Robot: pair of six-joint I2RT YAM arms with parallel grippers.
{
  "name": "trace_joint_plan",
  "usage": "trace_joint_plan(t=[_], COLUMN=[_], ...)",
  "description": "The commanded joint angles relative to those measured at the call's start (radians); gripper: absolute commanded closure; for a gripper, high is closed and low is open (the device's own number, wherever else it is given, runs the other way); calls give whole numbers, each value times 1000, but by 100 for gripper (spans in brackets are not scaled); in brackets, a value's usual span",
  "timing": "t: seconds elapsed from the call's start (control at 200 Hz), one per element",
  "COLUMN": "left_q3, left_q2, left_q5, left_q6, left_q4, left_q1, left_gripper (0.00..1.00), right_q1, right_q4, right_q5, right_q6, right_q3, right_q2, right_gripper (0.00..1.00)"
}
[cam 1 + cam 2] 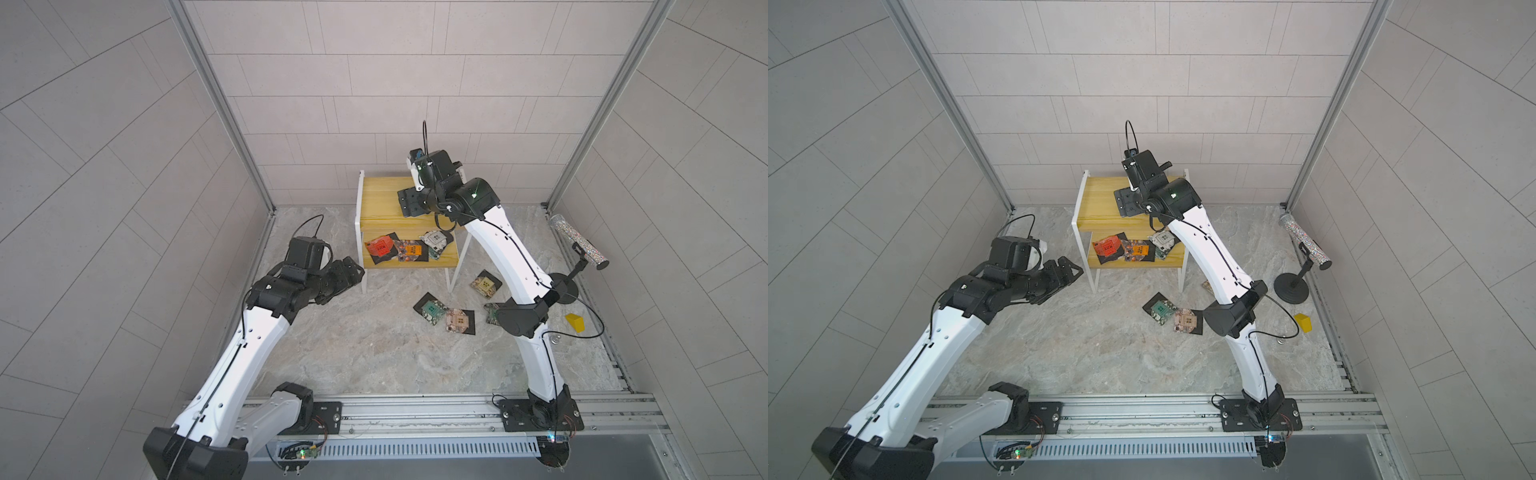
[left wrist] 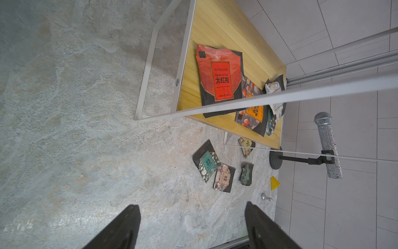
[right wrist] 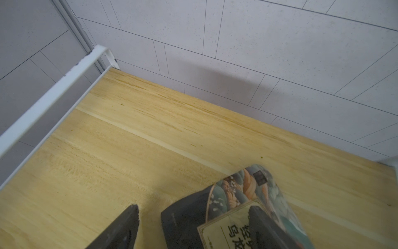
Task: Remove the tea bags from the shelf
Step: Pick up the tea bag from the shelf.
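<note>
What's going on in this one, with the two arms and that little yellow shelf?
Two arms are working at the shelf. The right end effector is over the top board, jaws open, with a patterned tea bag between its fingers. The left end effector hangs open and empty beside the shelf. The red tea bag, orange tea bag and white tea bag lie on the lower board; the teal tea bag, pink tea bag and tan tea bag lie on the table.
</note>
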State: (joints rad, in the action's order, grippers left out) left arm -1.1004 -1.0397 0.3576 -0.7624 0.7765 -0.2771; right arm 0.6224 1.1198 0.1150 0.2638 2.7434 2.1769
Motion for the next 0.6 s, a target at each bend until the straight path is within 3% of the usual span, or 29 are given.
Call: trace_joint_plan(t=[0.0, 0.59], left_q3=[12, 33], left_q2=[16, 12], left_q5=[-9, 5], left_q6=[5, -12], left_q4=[6, -19], left_q1=[5, 6], left_gripper=[16, 16], right_q1=[-6, 1], right_q4=[71, 165], right_q5=[7, 1], right_q6=[19, -29], right_q3=[7, -165], right_q2=[17, -66], right_gripper=[18, 18])
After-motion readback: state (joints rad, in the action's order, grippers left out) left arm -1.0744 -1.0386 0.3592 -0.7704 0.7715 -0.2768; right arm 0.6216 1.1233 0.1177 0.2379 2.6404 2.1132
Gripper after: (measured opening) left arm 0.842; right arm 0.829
